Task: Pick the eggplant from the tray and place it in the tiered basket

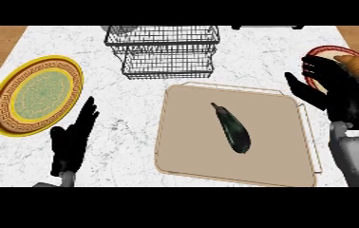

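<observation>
we see the eggplant (232, 132) lying on the tray (189, 146), a little right of the tray's middle. its thin stem end points toward the far side and its thicker dark body angles toward the near right corner. it lies apart from both hands. the tray is beige and shallow with a raised rim, and it sits on the white marbled counter (133, 108) in the near right part of our view. beyond the tray's far left corner stands the tiered basket (167, 51), a dark wire frame with stacked levels, close to the tray but not touching it. our right hand (335, 87) hovers just past the tray's right edge, fingers spread and relaxed, released. it partly covers a red-rimmed plate (324, 50) at the far right, where something brownish shows at the view's edge, too cut off for us to name. our left hand (72, 139) is at the near left, fingers straight and pointing away from us, also released, well apart from the tray. just beyond it lies a yellow plate (41, 95) with a patterned border and a pale green centre.
</observation>
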`<control>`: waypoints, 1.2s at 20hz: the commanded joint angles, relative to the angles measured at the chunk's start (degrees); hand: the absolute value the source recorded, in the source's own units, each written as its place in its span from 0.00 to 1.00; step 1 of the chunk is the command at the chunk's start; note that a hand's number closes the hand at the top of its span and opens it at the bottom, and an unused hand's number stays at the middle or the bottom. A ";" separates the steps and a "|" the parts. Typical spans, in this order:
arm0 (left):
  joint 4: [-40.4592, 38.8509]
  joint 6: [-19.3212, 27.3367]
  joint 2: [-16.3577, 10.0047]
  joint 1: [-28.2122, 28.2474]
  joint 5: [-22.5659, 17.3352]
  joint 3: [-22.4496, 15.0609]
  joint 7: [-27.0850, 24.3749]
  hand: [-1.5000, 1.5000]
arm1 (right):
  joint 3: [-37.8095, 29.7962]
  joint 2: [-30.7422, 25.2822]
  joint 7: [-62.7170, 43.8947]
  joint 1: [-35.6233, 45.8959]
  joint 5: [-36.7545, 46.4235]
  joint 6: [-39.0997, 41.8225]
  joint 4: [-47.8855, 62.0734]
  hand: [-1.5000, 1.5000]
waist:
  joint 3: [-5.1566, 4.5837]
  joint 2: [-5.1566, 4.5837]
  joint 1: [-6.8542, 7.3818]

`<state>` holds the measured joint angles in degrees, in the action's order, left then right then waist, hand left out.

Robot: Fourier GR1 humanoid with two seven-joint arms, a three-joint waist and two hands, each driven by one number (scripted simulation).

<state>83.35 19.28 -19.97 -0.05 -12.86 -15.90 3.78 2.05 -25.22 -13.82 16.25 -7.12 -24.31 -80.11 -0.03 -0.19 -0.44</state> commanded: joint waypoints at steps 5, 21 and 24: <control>-6.08 1.39 3.98 2.71 2.96 0.37 -5.11 0.50 | -2.70 3.40 -7.85 -7.35 1.69 -10.01 -13.25 0.00 | -0.01 0.34 -0.12; -2.99 0.43 2.79 3.37 3.08 0.32 -3.69 0.50 | 18.84 -19.74 -56.48 10.61 1.01 23.35 -23.01 0.00 | -0.28 0.30 2.25; -4.77 0.39 4.29 1.75 3.17 0.34 -3.47 0.50 | 21.39 -18.55 -60.67 14.81 3.76 23.43 -21.21 0.00 | -0.15 0.10 1.59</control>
<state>81.71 20.42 -16.01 1.21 -9.11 -15.79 -1.34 19.91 -43.51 -62.54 25.23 -5.52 -4.22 -101.47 0.06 0.36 1.10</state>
